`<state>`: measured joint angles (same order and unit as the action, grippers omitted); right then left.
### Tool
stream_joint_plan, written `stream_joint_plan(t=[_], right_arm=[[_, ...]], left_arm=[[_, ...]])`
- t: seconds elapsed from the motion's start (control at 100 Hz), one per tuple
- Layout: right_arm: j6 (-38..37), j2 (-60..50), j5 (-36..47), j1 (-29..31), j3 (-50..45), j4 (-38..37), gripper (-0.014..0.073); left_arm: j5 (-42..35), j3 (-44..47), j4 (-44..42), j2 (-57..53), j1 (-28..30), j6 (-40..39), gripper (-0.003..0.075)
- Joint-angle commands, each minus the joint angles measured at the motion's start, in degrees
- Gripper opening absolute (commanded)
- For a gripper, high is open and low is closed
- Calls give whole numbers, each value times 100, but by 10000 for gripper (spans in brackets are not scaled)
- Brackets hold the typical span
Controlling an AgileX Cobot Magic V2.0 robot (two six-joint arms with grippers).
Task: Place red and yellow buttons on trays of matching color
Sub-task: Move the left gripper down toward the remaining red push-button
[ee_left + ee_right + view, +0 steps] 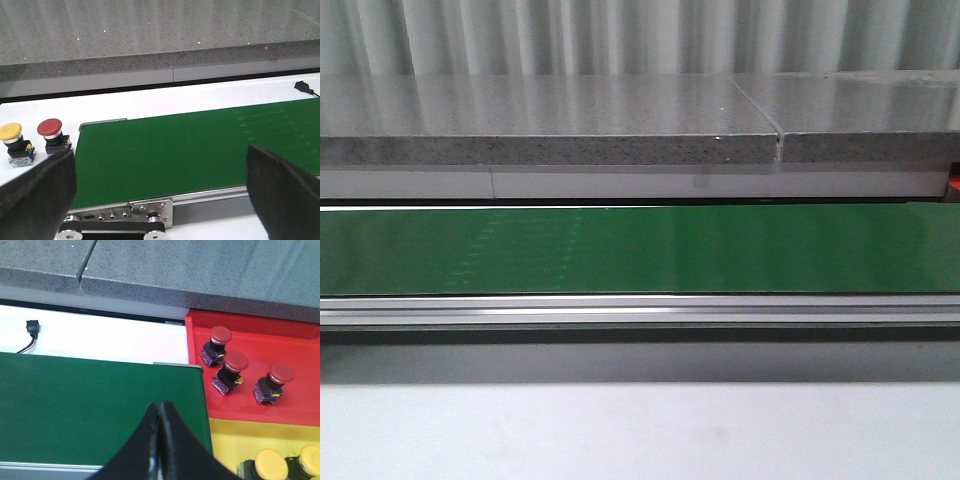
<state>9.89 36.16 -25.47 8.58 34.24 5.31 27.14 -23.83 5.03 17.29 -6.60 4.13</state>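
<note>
Left wrist view: at the far left of the frame a yellow button [11, 132] stands on the white tabletop [200, 97], with a red button [50, 128] just beside it to the right, both upright and clear of the green belt [200, 145] that fills the middle. The left tool [160, 187] has its two dark fingers [37, 192] wide apart at the lower corners, holding nothing.

In the right wrist view, the belt covers the left and centre, and the right tool [159, 415] shows at lower centre with its fingers pressed together, empty. At right, the red tray [300, 335] carries three red buttons [235, 361], and below it the yellow tray [235, 432] holds yellow buttons [271, 463] at the lower right edge, partly cut off.

The front view shows only the belt and a grey stone slab [570, 125] behind it.
</note>
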Motion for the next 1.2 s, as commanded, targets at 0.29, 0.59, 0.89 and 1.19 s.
stream_joint_plan(t=[0.29, 0.59, 0.89, 1.19], right_arm=[[58, -13, 459, 7, 149, -1, -67], [58, -13, 459, 7, 149, -1, -67], [58, -13, 459, 7, 149, -1, -67], [58, -13, 459, 7, 149, -1, -67]], left_arm=[[-559, -1313, -1094, 1314, 842, -2017, 628], [-384, -2680, -371, 3538, 1915, -2145, 628], [-202, -3565, -295, 5539, 2087, -2145, 628], [149, -4263, -219, 7074, 2087, -2145, 628]])
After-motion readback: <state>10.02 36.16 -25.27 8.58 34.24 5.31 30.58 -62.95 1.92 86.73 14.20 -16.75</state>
